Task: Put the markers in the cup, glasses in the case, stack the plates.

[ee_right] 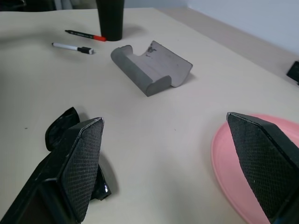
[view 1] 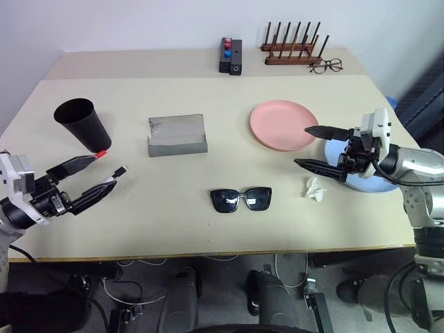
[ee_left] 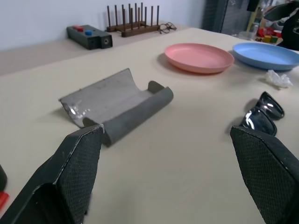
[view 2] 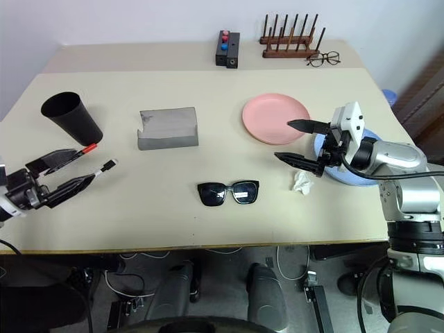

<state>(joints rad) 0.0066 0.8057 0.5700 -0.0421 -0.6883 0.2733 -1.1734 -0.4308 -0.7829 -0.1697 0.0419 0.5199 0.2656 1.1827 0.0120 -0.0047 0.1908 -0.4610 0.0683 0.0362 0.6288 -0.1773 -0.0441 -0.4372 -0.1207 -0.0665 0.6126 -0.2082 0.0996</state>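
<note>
The black cup (view 1: 82,123) stands upright at the table's left. Two markers lie just in front of it: the red-capped one (ee_right: 86,35) and the white one with a black cap (ee_right: 72,47). My left gripper (view 1: 104,171) hovers open right over their near ends, holding nothing. The grey case (view 1: 177,134) lies open in the middle, and the black sunglasses (view 1: 241,200) lie folded nearer the front edge. The pink plate (view 1: 283,125) sits right of centre, and the blue plate (ee_left: 266,53) lies beside it under my right arm. My right gripper (view 1: 302,146) is open and empty by the pink plate's near rim.
A crumpled white scrap (view 1: 316,189) lies just in front of the right gripper. At the back stand a black box with red and blue buttons (view 1: 230,55), a wooden peg rack (view 1: 295,45) and wire-framed spectacles (view 1: 326,66).
</note>
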